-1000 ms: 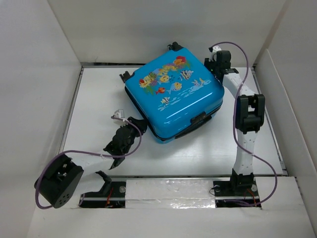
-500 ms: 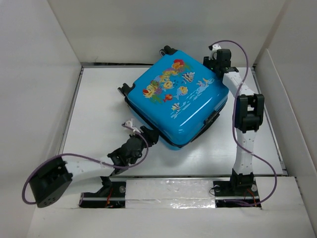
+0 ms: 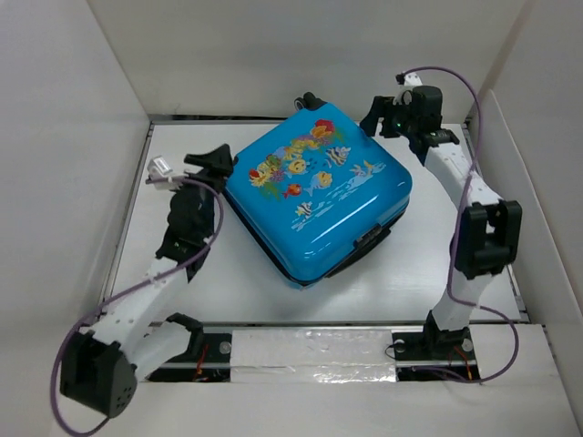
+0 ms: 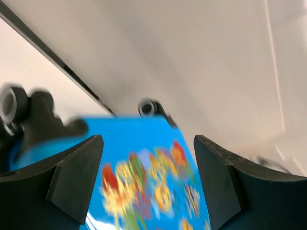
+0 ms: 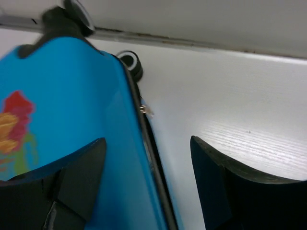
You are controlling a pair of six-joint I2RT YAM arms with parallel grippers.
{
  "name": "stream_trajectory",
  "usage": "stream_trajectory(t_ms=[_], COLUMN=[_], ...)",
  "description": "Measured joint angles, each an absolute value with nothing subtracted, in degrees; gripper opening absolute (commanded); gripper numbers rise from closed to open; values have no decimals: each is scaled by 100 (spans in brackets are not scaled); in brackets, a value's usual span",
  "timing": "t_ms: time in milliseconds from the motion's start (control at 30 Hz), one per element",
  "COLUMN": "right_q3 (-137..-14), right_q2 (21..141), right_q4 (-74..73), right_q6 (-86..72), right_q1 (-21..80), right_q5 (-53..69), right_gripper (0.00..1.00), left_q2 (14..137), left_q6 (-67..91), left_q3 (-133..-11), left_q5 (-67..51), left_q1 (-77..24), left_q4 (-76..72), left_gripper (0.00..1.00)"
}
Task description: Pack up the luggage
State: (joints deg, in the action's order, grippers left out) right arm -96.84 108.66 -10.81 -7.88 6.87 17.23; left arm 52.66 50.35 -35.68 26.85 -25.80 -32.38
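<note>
The luggage [image 3: 319, 196], a bright blue hard-shell suitcase with a fish print, lies shut and flat in the middle of the table, its black wheels [image 3: 311, 98] toward the back wall. My left gripper [image 3: 219, 162] hovers at its left corner, open. In the left wrist view the blurred printed lid [image 4: 144, 182] shows between the spread left gripper [image 4: 146, 177]. My right gripper [image 3: 378, 118] is open by the far right corner. In the right wrist view the luggage [image 5: 72, 120] and its dark seam run between the wide jaws of the right gripper [image 5: 146, 177] without touching them.
The white table [image 3: 182, 291] is boxed in by white walls on the left, back and right. A dark gap [image 3: 209, 118] runs along the back edge. A black latch [image 3: 369, 238] sticks out of the suitcase's near right side.
Both grippers have opened. The left arm swung from the suitcase's near left corner up to its left corner. The right gripper drew back from the far right corner. The suitcase shifted and turned slightly.
</note>
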Motion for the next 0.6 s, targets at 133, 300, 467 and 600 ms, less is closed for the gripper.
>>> stream_trajectory(t_ms=[133,300,467,600], right_q3=[-8602,-6914,-5577,-5153], right_q2=[9511,8062,7437,7194], right_q4=[-530,502,993,1361], right_q6=[-1098,-1525,-1702,-1669], right_q1=[873,779,735,722], right_q5=[1723,1754,1822,1855], right_gripper=[87,87,87,87], left_q2=[6204,7516,8560,9100], left_q6=[5603,6128,6353,6410], left_q3=[-3905,-4407,-4912,-4987], left_q5=[1796,714,-248,-858], left_q1=[-1219,-250,191,274], left_q4=[-3400,-3273,-3267,-3507], left_gripper=[84,93,99,99])
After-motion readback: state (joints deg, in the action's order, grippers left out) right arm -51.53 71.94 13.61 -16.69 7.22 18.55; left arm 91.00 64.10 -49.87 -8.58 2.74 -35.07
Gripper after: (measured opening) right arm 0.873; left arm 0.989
